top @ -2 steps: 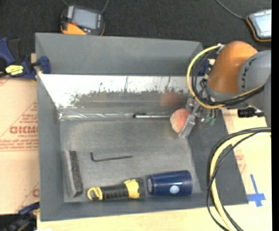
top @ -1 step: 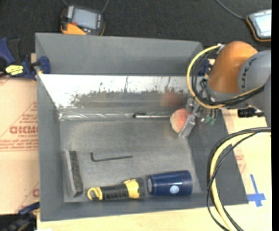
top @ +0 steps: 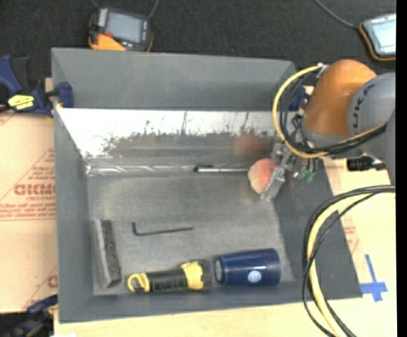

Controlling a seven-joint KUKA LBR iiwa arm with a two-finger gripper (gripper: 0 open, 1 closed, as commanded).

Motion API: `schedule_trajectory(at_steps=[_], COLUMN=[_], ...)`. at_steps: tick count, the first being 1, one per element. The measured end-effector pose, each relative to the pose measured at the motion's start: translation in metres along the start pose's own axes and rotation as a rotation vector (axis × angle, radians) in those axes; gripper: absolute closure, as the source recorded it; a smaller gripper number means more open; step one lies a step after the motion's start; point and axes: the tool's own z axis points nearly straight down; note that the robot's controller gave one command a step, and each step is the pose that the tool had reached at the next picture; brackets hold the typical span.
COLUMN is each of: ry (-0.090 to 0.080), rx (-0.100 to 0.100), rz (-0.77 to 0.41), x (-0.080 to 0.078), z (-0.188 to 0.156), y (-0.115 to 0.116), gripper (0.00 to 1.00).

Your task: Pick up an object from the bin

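Your tool (top: 274, 184) is at the right side of the bin (top: 175, 83), near the back wall. It hangs below the arm's orange cover (top: 337, 97) and its looped cables (top: 287, 121).

Right against the tool's left side you see a round, peach-pink ball (top: 259, 175). The two overlap in this view. The ball is at the far right end of the floor, just below the shiny back wall. You cannot tell from here whether the tool is apart, together or clamped on the ball, because its tip is hard to make out beside the ball.

Just left of the ball, a thin dark rod (top: 221, 168) lies along the foot of the back wall. Its right end is near the ball, but you cannot tell whether they touch.

In the middle of the floor, well apart from the tool, a black hex key (top: 157, 229) lies flat with its long leg pointing right. By the left wall a grey bar (top: 108, 253) lies lengthwise, running front to back.

Along the front wall you have a yellow-and-black grip (top: 168, 278) on its side. Just beside its right end is a dark blue can (top: 249, 267), also on its side, with a pale round mark on it. Both lie well apart from the tool and the ball.
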Motion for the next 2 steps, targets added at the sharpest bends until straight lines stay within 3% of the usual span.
schedule_trajectory(at_steps=[1, 2], ry=[-0.01, -0.012], rx=[0.0, 0.0], rz=[-0.002, -0.003], x=[0.0, -0.002], z=[-0.017, -0.056], y=[0.0, 0.0], gripper=[1.0, 1.0])
